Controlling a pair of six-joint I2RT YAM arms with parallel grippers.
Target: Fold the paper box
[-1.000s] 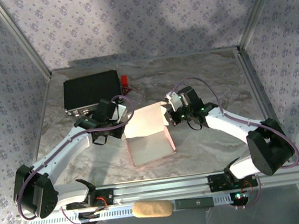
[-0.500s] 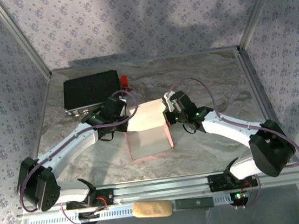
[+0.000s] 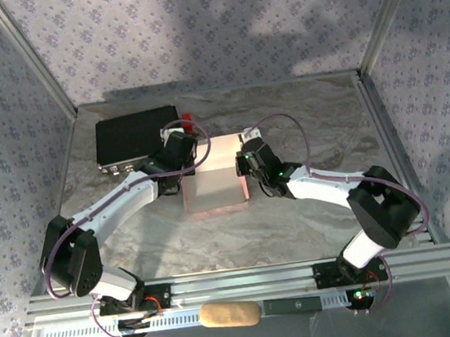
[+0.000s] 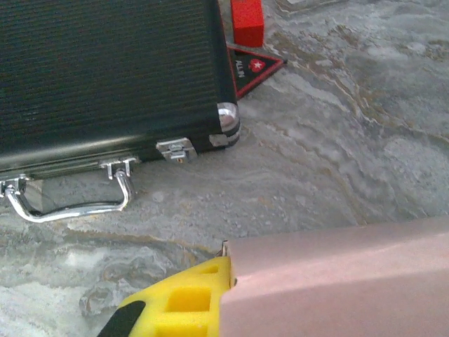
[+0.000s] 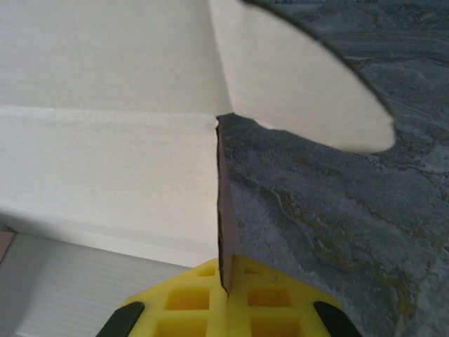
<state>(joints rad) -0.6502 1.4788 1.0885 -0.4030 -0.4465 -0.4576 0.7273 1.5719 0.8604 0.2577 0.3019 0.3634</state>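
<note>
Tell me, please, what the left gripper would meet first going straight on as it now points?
Probably the ribbed black case with chrome latches, near its corner; only marbled tabletop lies between. The left gripper, shut on the pale pink cardboard box, may tilt down, so the tabletop could come first.

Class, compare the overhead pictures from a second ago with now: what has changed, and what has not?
Both arms reached farther across the table, the left gripper and right gripper moving the paper box toward the black case. Both pinch its edges. The black case and red block stayed put.
</note>
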